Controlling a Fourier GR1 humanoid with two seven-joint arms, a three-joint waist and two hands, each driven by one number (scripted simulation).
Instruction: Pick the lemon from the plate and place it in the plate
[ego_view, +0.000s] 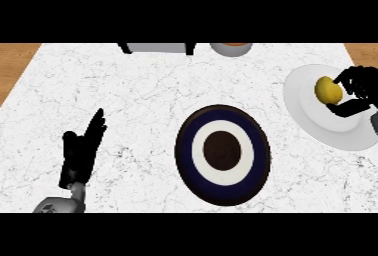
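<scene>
A yellow lemon (327, 90) lies on the white plate (317, 125) at the right edge of the counter. My right hand (357, 85) is at the lemon's right side, with fingers curled over it from above and the thumb just below it. A dark blue plate (222, 154) with a white ring and a dark centre sits in the middle of the counter, with nothing on it. At the lower left my left hand (81, 150) rests open with its fingers pointing up.
A grey and black appliance (157, 48) and a grey bowl (231, 48) stand at the counter's far edge. The white marble counter (133, 95) ends in wooden floor at the top left and top right corners.
</scene>
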